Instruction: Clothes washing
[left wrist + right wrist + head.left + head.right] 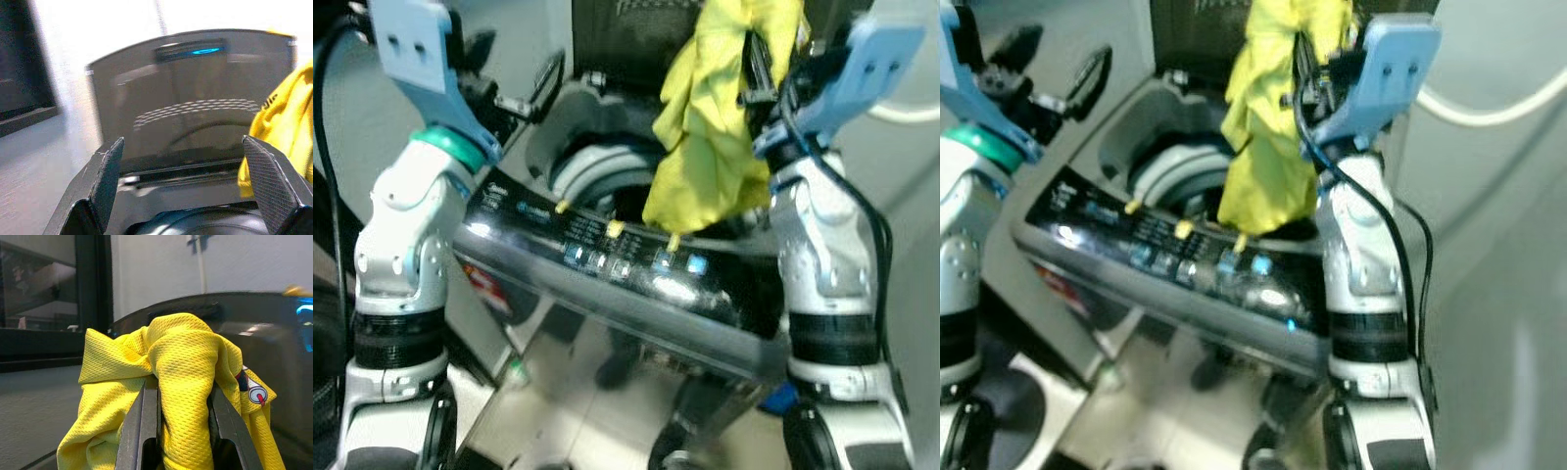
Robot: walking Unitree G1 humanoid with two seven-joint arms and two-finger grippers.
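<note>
My right gripper (185, 423) is clamped on the yellow shirt (715, 127) above the washing machine (607, 259); my left gripper (186, 188) has its fingers wide apart, holding nothing.

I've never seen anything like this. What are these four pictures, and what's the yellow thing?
You are looking through a humanoid robot's cameras. The two upper pictures come from its head, looking down past its silver arms at a top-loading washer with its lid raised. The two lower pictures come from cameras on each wrist, looking along that arm's two black fingers. The right gripper has its jaws closed on a yellow shirt, which hangs over the open drum. The left gripper is open and holds nothing, raised beside the washer.
</note>
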